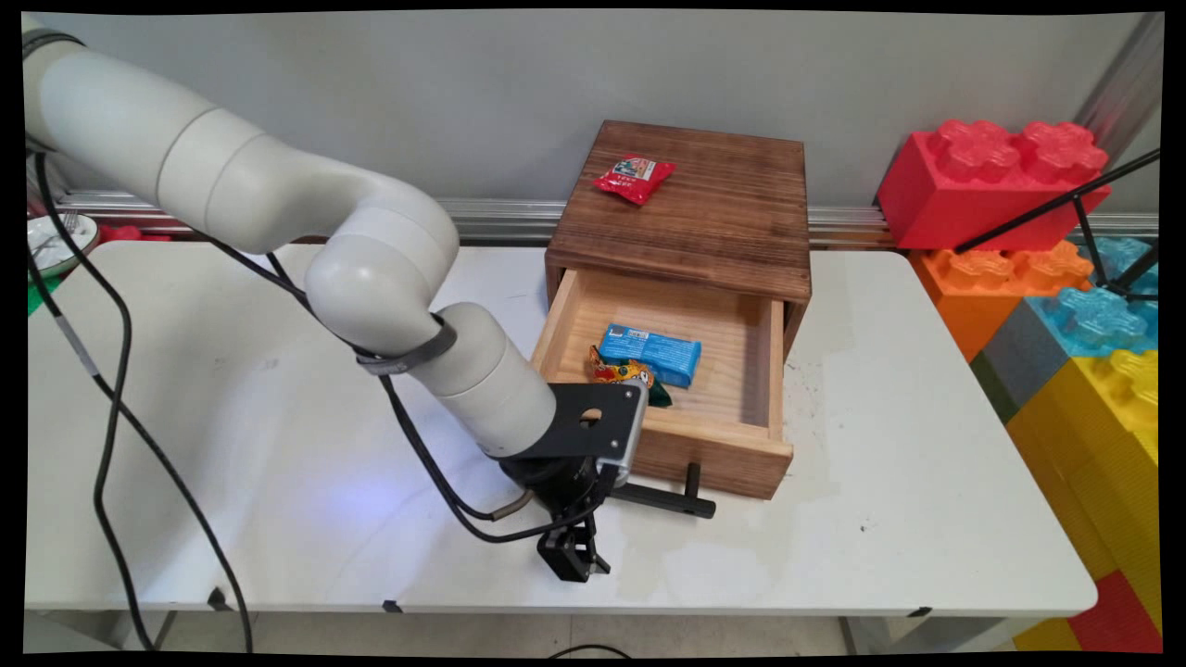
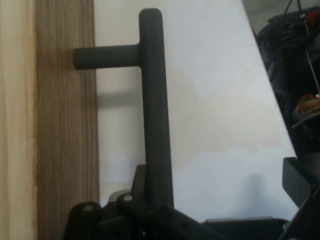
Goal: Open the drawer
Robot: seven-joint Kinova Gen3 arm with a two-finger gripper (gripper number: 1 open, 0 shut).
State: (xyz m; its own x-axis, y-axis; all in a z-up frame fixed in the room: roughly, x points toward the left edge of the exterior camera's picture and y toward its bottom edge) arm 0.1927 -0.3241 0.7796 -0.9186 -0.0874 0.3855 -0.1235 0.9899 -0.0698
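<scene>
The gripper (image 1: 576, 556), its fingers' state not discernible, hangs low beside the drawer's one black handle (image 1: 662, 498). The open drawer (image 1: 732, 445) holds two snack packets (image 1: 649, 355); one red packet (image 1: 634, 177) tops the wooden box (image 1: 704, 208).

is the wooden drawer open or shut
Open: the light wooden drawer is pulled out of the dark wooden box, exposing a blue packet inside.
</scene>
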